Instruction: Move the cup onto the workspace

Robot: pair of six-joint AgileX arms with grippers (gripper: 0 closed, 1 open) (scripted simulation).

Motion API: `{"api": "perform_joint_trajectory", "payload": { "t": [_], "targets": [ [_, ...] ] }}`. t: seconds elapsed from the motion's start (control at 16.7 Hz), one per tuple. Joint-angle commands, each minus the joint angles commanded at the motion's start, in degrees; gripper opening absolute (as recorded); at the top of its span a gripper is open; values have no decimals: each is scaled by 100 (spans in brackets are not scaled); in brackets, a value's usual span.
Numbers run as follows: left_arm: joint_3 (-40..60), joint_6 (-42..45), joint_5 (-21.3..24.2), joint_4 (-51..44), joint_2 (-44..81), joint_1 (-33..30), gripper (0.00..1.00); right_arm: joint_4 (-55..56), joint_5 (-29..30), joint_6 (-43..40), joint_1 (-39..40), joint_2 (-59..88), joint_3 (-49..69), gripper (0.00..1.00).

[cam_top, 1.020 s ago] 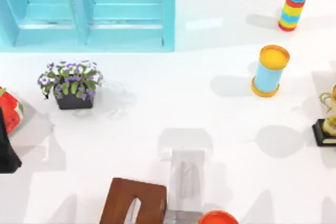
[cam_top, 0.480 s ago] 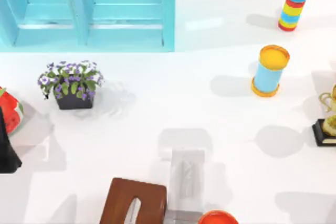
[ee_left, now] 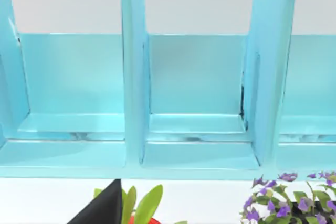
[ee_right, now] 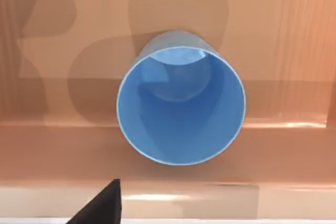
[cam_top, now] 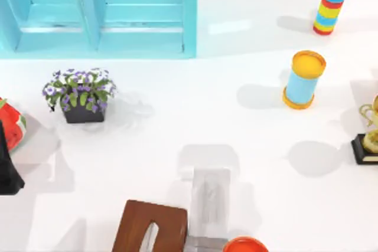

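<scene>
The cup [ee_right: 181, 98] is a plain medium-blue cup lying on its side and empty on a brown wooden shelf [ee_right: 294, 51], its open mouth facing the camera in the right wrist view. My right gripper is in front of it, with a black tip of it [ee_right: 105, 205] showing beside the cup and apart from it. The workspace [cam_top: 177, 128] is the glossy white tabletop in the top view. My left gripper [cam_top: 7, 166] sits parked at the table's left edge, facing the turquoise cabinet [ee_left: 194, 77].
A flower pot [cam_top: 81, 95] and a red-green object [cam_top: 12, 125] stand at the left. At the right are a light-blue cylinder [cam_top: 304, 79], a striped ring stack [cam_top: 329, 10] and a trophy [cam_top: 369, 134]. A brown board [cam_top: 150, 228] and a grey block [cam_top: 209, 205] lie at the front.
A broad shadow at the table's front right corner has slid out of the top view. The objects on the table stand as before.
</scene>
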Motion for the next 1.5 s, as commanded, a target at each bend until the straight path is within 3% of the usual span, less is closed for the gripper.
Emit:
{"api": "perform_joint_trajectory", "payload": {
  "t": [0.42,1.02,1.38,1.5],
  "targets": [
    [0,0,0,0,0,0,100,29,0,-26,-18,72,-23,100],
    [0,0,0,0,0,0,100,2101,-17,21,19,647,-1519,100],
    [0,0,0,0,0,0,100,2294,-3,4,-6,697,-1675,100],
    [0,0,0,0,0,0,100,2294,-3,4,-6,697,-1675,85]
  ]
}}
